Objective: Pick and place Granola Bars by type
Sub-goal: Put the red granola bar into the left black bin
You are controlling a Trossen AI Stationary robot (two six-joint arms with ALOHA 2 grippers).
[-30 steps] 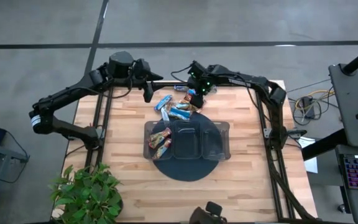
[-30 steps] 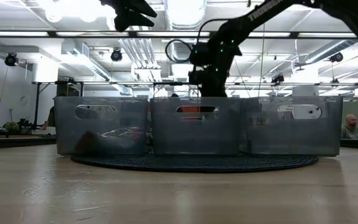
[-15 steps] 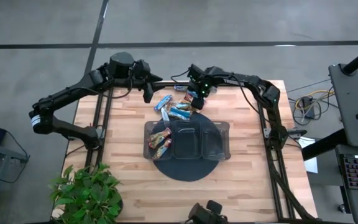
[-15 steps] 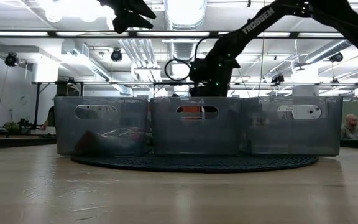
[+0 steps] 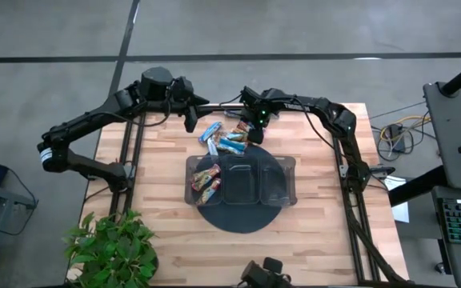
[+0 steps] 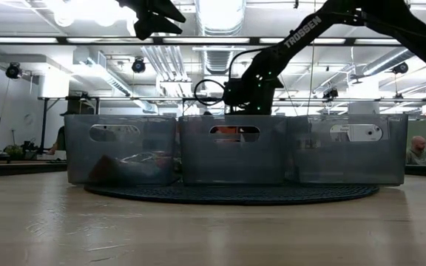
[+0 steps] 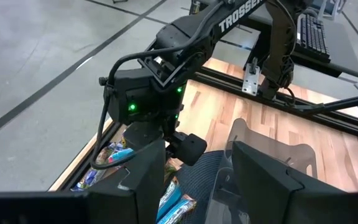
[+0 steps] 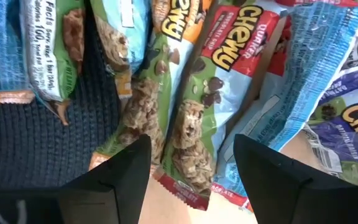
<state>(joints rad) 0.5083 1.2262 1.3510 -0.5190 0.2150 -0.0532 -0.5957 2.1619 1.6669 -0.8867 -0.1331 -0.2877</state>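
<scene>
Table: a light wooden tabletop [image 5: 310, 232] carrying a round dark mat [image 5: 242, 216] and, on top of that, a dark translucent plastic tray with three compartments [image 5: 290, 186].
Loose bars: a heap of small shiny foil-wrapped granola bars [image 5: 224, 140] lies on the wood just behind the tray, some overlapping the mat's edge; about six show from above, mostly light blue, with one dark blue bar at the far table edge. An exact count per colour cannot be told.
Sorted bars: about three reddish-orange multicolour wrapped bars [image 5: 206, 179] lie in the tray's left compartment; the middle and right compartments hold none.
Right gripper: the right arm's dark two-finger gripper [image 5: 254, 133] hangs directly over the heap, fingers spread apart and holding nothing; its wrist view looks straight down on a red-labelled bar [image 8: 194, 112] between the fingertips.
Left gripper: the left arm's dark two-finger gripper [image 5: 190, 120] waits above the table's far edge, left of the heap, fingers parted and empty.
</scene>
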